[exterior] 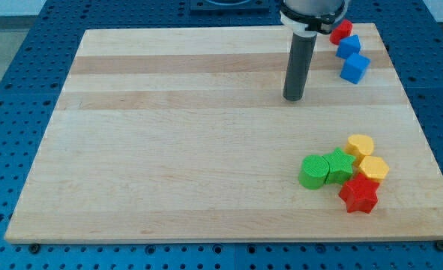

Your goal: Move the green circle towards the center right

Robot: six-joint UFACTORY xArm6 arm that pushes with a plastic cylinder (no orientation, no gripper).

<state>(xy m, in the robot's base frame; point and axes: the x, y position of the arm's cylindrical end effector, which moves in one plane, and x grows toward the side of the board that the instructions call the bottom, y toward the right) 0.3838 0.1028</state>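
Observation:
The green circle [312, 171] lies on the wooden board [169, 150] at the lower right, touching a green star-shaped block [340, 165] on its right. My tip [293, 98] is in the upper right of the board, well above the green circle and apart from every block.
Around the green pair lie a yellow heart-like block [360, 145], a yellow hexagon [373, 168] and a red star [358, 195]. At the view's top right sit a red block [341, 31], a blue block [348, 46] and a blue cube [354, 67]. The board's right edge is close.

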